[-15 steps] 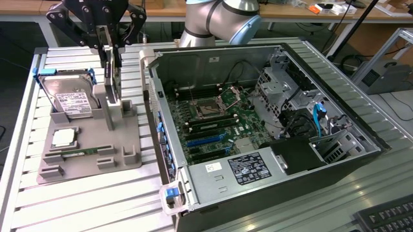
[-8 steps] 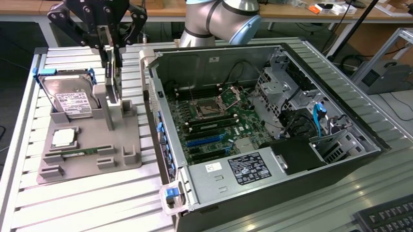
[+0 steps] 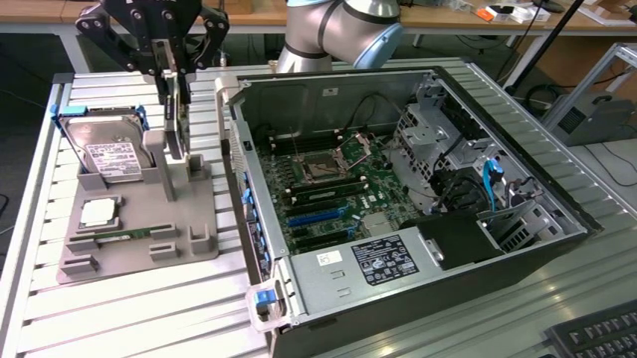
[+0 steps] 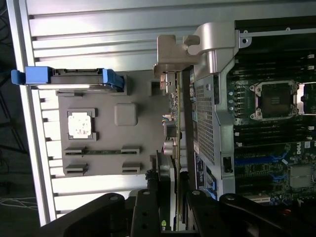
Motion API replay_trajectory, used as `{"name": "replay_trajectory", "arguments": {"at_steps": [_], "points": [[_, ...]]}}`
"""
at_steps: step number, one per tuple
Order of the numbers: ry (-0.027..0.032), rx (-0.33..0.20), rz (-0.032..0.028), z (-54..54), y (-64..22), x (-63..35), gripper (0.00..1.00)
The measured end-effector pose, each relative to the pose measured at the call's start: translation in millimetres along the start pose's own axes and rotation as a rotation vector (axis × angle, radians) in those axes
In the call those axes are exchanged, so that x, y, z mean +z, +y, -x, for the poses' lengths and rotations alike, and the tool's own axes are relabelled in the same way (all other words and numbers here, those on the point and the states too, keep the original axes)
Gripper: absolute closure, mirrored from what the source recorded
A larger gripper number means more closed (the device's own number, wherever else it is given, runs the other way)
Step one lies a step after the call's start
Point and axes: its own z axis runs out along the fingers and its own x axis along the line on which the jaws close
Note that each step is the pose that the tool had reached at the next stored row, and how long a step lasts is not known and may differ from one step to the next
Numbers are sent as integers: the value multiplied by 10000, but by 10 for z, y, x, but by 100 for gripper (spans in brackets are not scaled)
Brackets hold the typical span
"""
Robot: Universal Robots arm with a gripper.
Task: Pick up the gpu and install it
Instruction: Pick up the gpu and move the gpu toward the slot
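The gpu [image 3: 177, 119] is a thin card standing upright on edge over the grey holder [image 3: 204, 216], close to the open computer case's wall. My gripper [image 3: 171, 71] reaches down from above and is shut on the card's upper part, one black finger on each face. In the wrist view the gpu [image 4: 176, 123] shows edge-on between the fingers of the gripper [image 4: 170, 185], with its silver bracket [image 4: 170, 54] at the far end. I cannot tell whether its lower edge still rests in the holder's slot.
The holder [image 4: 138, 94] also carries a silver hard drive [image 3: 110, 149] in blue rails, a processor chip [image 3: 98, 212] and a narrow memory stick [image 3: 119, 236]. The open case [image 3: 557, 216] lies at the exterior view's right, its motherboard [image 3: 329, 186] and blue card slots [image 3: 318, 216] exposed.
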Motion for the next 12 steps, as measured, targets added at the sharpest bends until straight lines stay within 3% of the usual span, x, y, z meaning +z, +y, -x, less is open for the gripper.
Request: {"name": "replay_trajectory", "arguments": {"at_steps": [12], "points": [[-1, 1, -7, 25, 2, 3, 73]]}}
